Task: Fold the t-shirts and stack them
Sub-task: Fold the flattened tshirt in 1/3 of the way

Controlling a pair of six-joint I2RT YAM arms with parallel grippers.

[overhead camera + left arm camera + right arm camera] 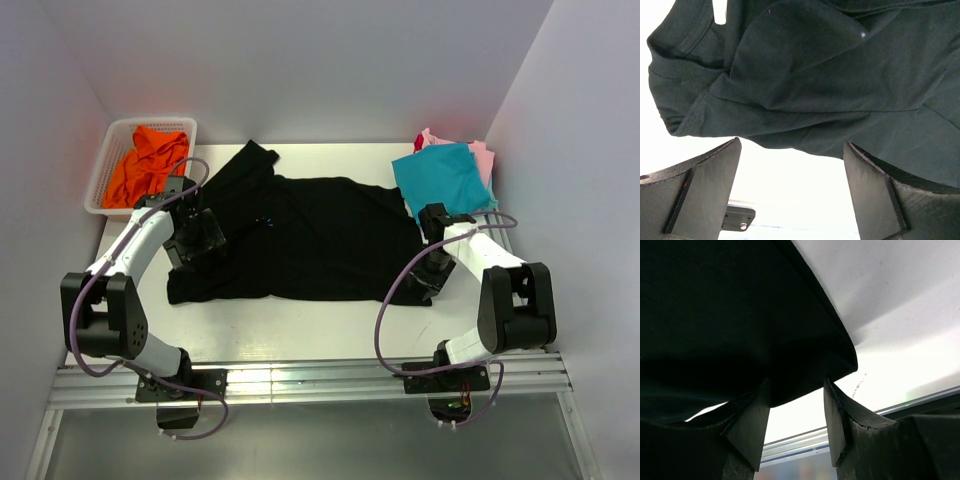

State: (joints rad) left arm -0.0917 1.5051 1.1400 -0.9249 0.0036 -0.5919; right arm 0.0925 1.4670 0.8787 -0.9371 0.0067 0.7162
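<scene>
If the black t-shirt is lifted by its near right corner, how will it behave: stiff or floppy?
Probably floppy: the black t-shirt lies in soft folds near its sleeve, so it should drape. Its hem looks thin inside the right pincer, so it is likely light. Because it is spread wide on the table, the rest would probably drag.

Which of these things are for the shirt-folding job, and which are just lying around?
For the job:
large black cloth t-shirt
folded teal t-shirt
pink t-shirt under the teal one
bright orange t-shirt in the basket

Just there:
white plastic mesh basket
white table
</scene>
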